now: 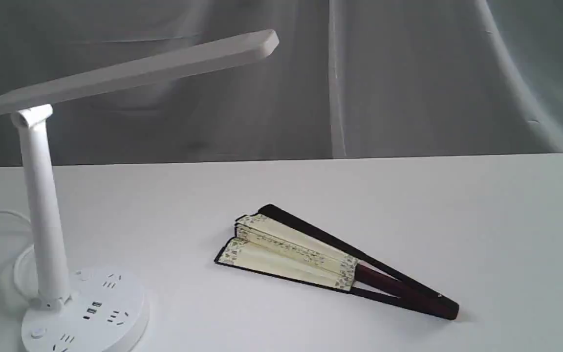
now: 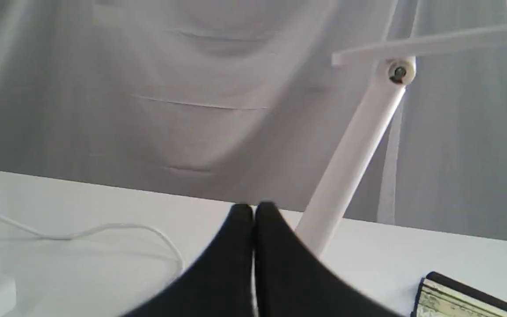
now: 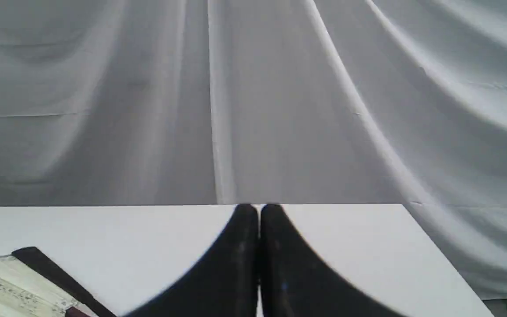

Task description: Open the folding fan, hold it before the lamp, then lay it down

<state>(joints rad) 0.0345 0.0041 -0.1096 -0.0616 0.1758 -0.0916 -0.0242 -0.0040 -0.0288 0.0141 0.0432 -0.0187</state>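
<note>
Gripper of left arm [image 2: 253,208] pinched together, empty, pointing level over table [image 2: 60,207], right gripper [image 3: 259,208] likewise, folding fan [image 1: 291,252] untouched

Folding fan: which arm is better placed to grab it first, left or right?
Right, probably. In the exterior view the folding fan lies right of centre with its rib end pointing right, and the lamp crowds the left side. Both sets of jaws are shut, touching nothing.

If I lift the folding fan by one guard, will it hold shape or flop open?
Probably flops: the folding fan lies partly spread, guards apart. Its paper pleats look thin, likely to crease. Flat, so unlikely to roll.
</note>
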